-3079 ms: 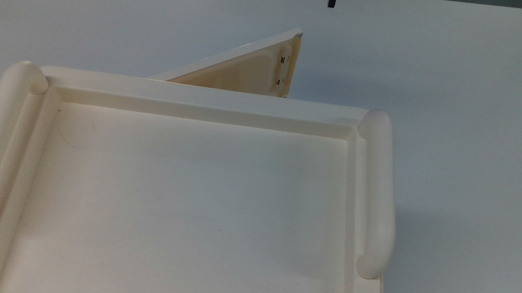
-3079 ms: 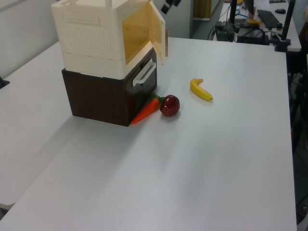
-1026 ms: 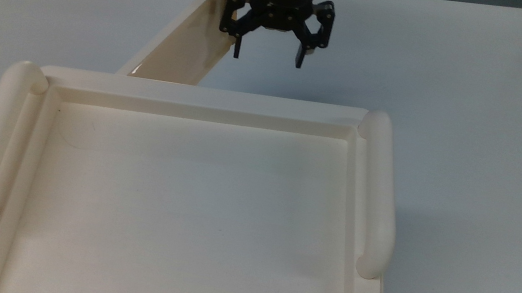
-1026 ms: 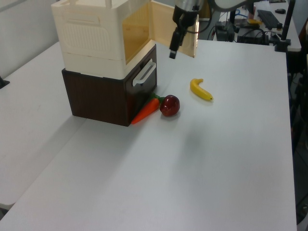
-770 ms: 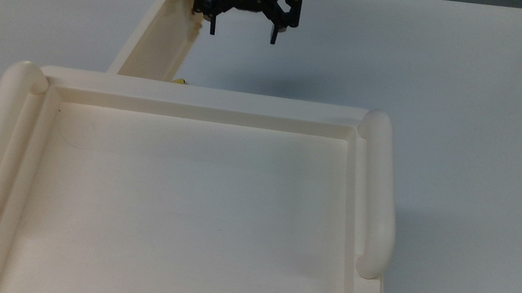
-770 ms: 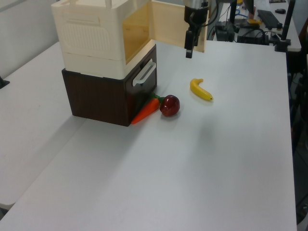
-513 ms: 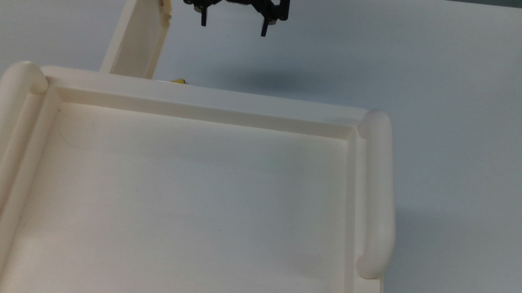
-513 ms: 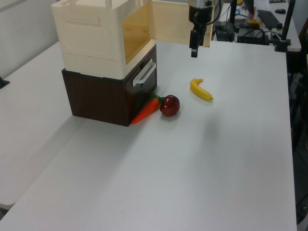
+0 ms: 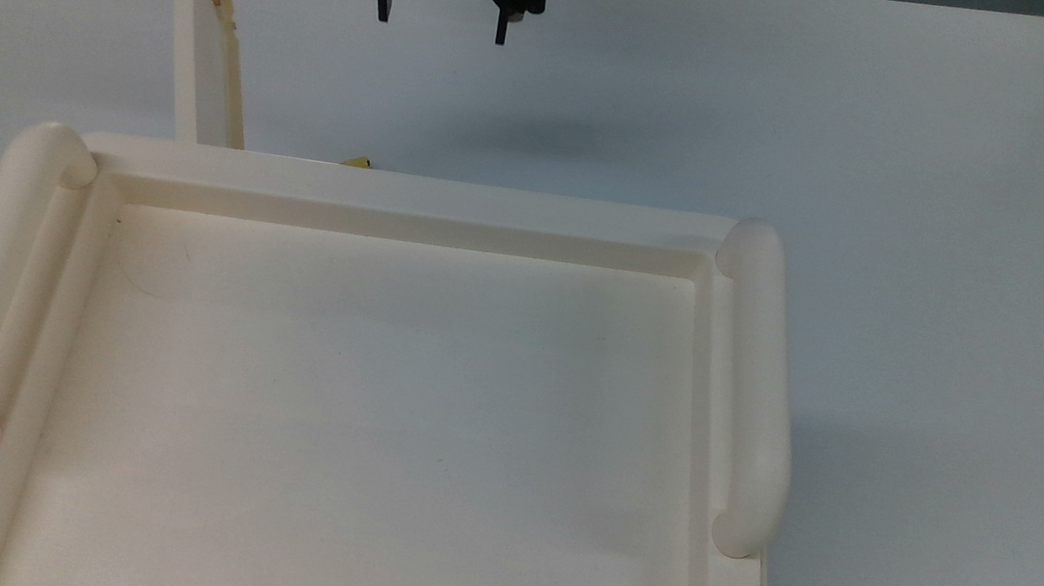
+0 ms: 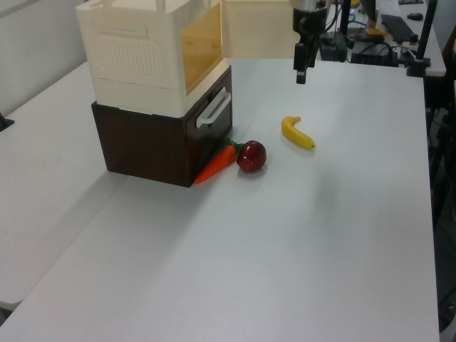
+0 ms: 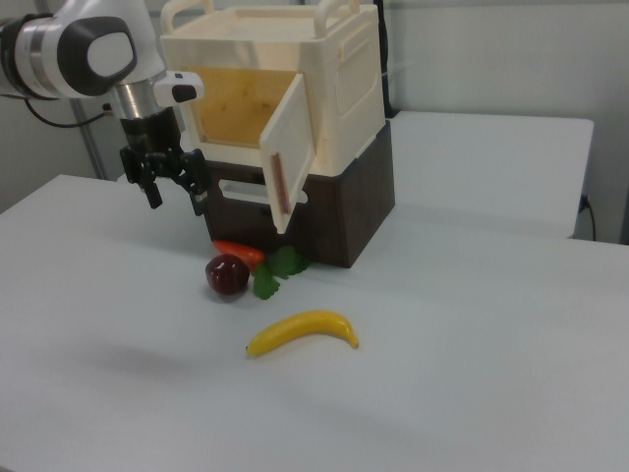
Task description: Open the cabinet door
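- White worktop (image 9: 893, 231) carried the whole scene, with cluttered desks and cables behind it in the left view.
- Above it hung the gripper (image 9: 439, 20) (image 10: 301, 68) (image 11: 175, 193), black fingers pointing down and spread apart, nothing between them.
- Just to the top view's left of the gripper, apart from it, stood the cabinet door (image 9: 204, 29) (image 10: 256, 28) (image 11: 285, 162), swung wide open.
- Its panel stood upright on edge; in the top view it ran straight out from the cabinet front toward the far side of the worktop, hinged near the cabinet's corner on the top view's left.
- Its pale tan inner face with small copper screws faced the gripper's side in the top view.
- The cream cabinet (image 10: 142, 57) (image 11: 324, 88) showed an amber-lit interior and sat on a dark brown drawer unit (image 10: 157, 146) (image 11: 334, 216).
- At the unit's foot lay a carrot (image 10: 216, 165) (image 11: 239, 253) touching a red apple (image 10: 251, 156) (image 11: 227, 274).
- A banana (image 10: 297, 133) (image 11: 303, 330) lay near them, apart, on the worktop.
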### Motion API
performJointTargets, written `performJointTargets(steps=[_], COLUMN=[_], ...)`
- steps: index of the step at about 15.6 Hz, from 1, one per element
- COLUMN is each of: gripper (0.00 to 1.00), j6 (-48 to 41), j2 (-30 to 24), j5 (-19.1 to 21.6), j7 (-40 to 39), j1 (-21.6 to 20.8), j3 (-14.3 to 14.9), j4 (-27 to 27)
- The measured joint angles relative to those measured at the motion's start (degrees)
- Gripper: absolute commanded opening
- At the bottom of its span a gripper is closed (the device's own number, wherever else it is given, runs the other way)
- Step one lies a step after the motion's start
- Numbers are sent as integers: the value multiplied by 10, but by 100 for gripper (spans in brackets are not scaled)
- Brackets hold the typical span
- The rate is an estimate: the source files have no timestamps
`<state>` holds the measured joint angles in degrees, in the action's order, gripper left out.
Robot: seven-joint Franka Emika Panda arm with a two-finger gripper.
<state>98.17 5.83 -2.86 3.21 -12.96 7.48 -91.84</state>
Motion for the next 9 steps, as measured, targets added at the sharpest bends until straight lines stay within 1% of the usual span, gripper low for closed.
performJointTargets(steps=[2, 4, 9], gripper=[100, 100, 100], j6=[-8, -11, -13], j2=[-29, -46, -53], j5=[0, 0, 0], j7=[0, 0, -1], j1=[7, 11, 16], j3=[0, 0, 0], j4=[-26, -42, -50])
